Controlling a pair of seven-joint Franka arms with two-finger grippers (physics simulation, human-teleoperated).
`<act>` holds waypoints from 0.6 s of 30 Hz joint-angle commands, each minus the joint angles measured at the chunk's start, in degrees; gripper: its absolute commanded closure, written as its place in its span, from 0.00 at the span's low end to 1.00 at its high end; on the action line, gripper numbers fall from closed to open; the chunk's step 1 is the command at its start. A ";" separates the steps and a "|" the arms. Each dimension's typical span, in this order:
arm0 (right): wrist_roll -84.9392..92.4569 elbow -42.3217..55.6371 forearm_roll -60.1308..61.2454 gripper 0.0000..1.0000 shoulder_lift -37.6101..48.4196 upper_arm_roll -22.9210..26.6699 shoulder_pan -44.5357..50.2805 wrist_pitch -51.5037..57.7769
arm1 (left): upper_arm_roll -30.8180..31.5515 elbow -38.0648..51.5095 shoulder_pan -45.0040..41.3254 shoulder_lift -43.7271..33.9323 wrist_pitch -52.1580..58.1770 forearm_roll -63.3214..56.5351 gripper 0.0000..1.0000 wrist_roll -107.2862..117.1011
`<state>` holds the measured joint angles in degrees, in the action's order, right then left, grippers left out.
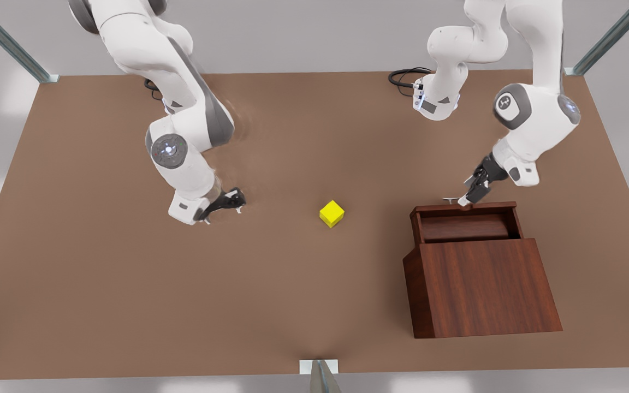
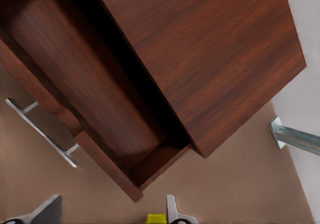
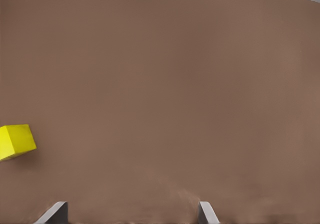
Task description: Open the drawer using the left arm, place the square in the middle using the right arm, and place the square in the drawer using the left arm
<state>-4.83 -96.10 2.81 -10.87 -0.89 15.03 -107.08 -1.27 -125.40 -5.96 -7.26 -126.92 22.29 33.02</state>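
Note:
The drawer [image 1: 464, 228] of the dark wood cabinet [image 1: 484, 284] stands pulled out and holds nothing; in the left wrist view the drawer [image 2: 85, 79] shows its silver handle [image 2: 40, 131]. My left gripper [image 1: 464, 199] hovers open just behind the handle [image 1: 450, 200], on the front view's right, with nothing between its fingers [image 2: 172, 211]. The yellow square [image 1: 331, 213] rests on the bare tabletop near the middle. My right gripper [image 1: 235, 206] is open low over the table on the front view's left, apart from the square [image 3: 15, 141].
The brown table [image 1: 129, 284] has free room all around the square. Metal frame posts [image 1: 609, 38] stand at the back corners, and a black cable [image 1: 404, 76] lies at the back. A small bracket [image 1: 319, 367] sits at the front edge.

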 commanded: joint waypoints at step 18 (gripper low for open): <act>11.69 12.87 -3.25 0.00 -0.73 2.39 -15.74 15.06 | 8.65 38.74 -28.32 38.63 11.44 -26.33 0.00 -46.81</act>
<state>6.86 -83.08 -0.44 -11.52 1.76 -0.61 -91.91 7.38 -86.79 -35.17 31.74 -116.16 -3.39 -13.81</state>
